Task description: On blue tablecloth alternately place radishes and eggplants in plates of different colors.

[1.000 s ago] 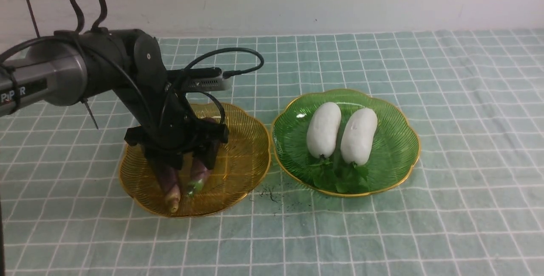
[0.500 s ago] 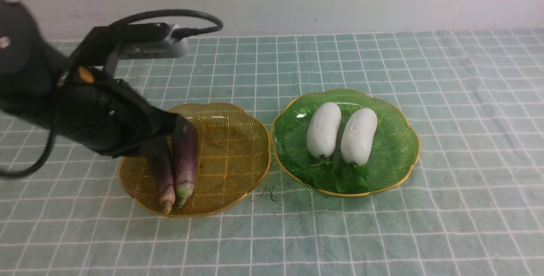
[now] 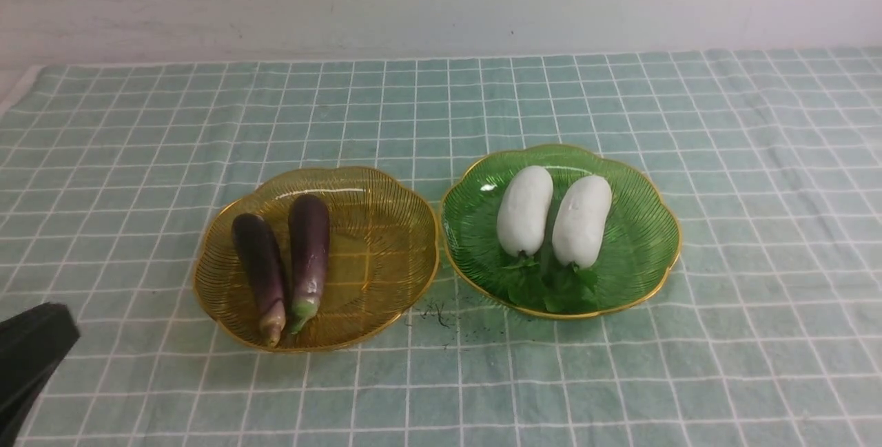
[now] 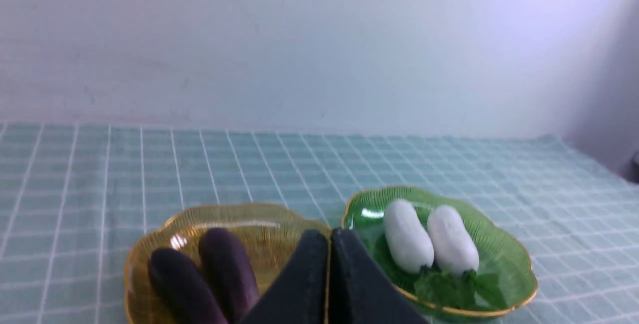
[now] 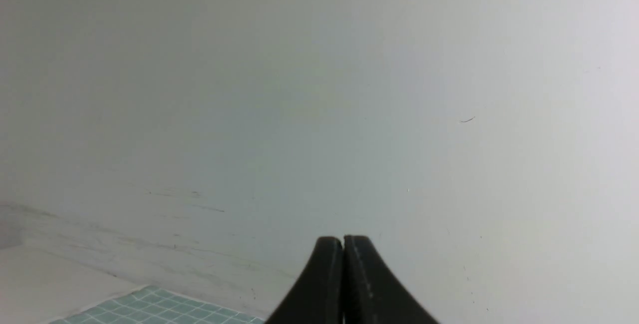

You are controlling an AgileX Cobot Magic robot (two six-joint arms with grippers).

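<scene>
Holding nothing, left tool [image 4: 329,233], right tool [image 5: 343,239] (closed)

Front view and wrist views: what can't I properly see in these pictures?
- Left arm: front view, cut off at the lower left corner; only a black piece shows.
- Two slim dark purple eggplants: left wrist view, stem ends cut off by the lower edge.
- Dark specks on the pale teal checked tablecloth: front view, too small to identify.

The left gripper [image 4: 329,236] has its two dark jaws pressed flat together, holding nothing. Only a black corner of the left arm [image 3: 31,357] shows, low on the robot's left. The right gripper [image 5: 343,240] is likewise closed tight and empty.
</scene>
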